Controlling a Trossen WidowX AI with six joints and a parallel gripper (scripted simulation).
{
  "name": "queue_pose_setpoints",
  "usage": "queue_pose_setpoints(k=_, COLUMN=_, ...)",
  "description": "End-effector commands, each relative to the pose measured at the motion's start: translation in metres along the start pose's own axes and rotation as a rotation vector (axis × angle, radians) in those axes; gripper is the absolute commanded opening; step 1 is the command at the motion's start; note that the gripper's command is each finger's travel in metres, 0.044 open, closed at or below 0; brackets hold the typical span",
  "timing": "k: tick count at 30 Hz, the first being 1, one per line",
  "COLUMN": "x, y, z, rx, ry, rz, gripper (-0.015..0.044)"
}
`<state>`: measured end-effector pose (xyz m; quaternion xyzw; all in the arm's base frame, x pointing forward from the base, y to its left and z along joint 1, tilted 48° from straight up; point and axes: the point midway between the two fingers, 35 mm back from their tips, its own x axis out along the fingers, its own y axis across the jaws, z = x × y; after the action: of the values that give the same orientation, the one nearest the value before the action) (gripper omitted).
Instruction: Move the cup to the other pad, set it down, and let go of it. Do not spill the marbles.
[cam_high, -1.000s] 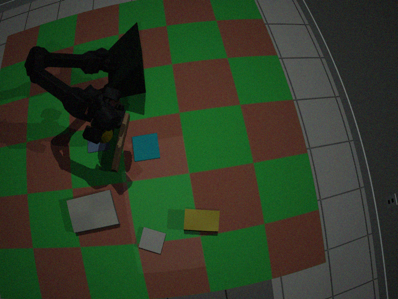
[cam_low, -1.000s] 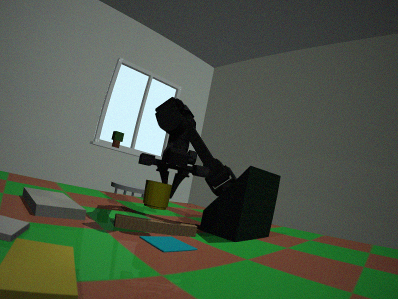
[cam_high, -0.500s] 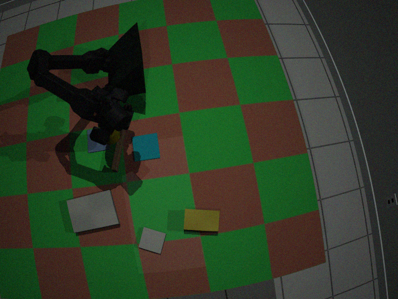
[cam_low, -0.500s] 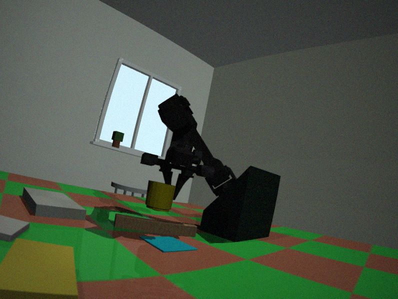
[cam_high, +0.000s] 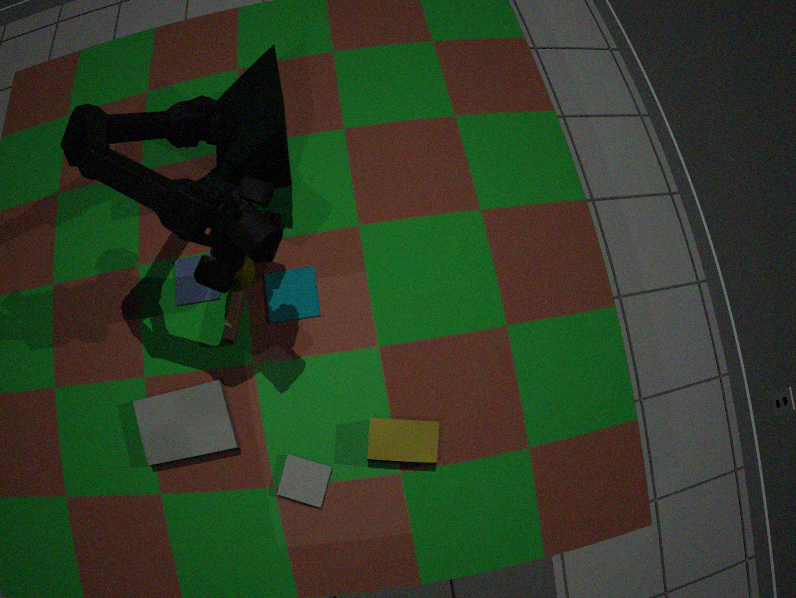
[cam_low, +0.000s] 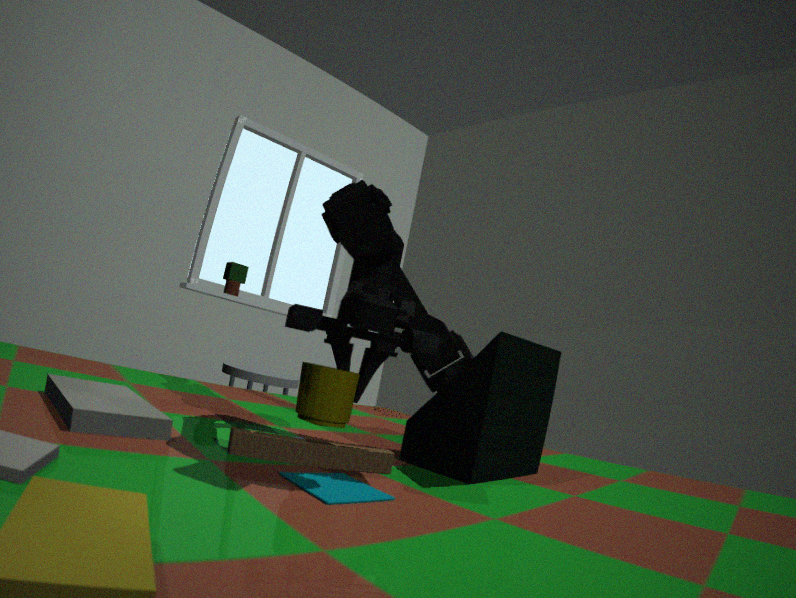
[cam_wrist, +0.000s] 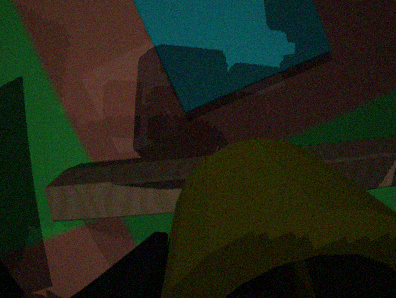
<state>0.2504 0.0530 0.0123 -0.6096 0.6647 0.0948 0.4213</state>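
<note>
- Black parallel-jaw gripper (cam_low: 355, 373): fingers closed on the rim of the squat yellow cylindrical cup (cam_low: 326, 393), which hangs upright above the floor; marbles not visible.
- Top view: cup (cam_high: 245, 272) sits over the long brown wooden bar (cam_high: 232, 315), between the pale blue-grey square pad (cam_high: 193, 283) at 9 o'clock and the flat cyan square pad (cam_high: 292, 294) at 3 o'clock.
- Governing relation: cyan pad lies just beside the cup at 3 o'clock, beyond the bar, whose long axis runs 12-to-6; the carry must cross it level.
</note>
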Motion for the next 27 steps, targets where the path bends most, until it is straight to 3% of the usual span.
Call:
queue_pose_setpoints(k=1, x=-0.002, y=0.001, z=0.009, rx=0.006, ry=-0.007, rz=0.001, gripper=0.0)
queue_pose_setpoints(k=27, x=-0.004, y=0.01, z=0.056, rx=0.008, ry=-0.01, rz=0.001, gripper=0.0)
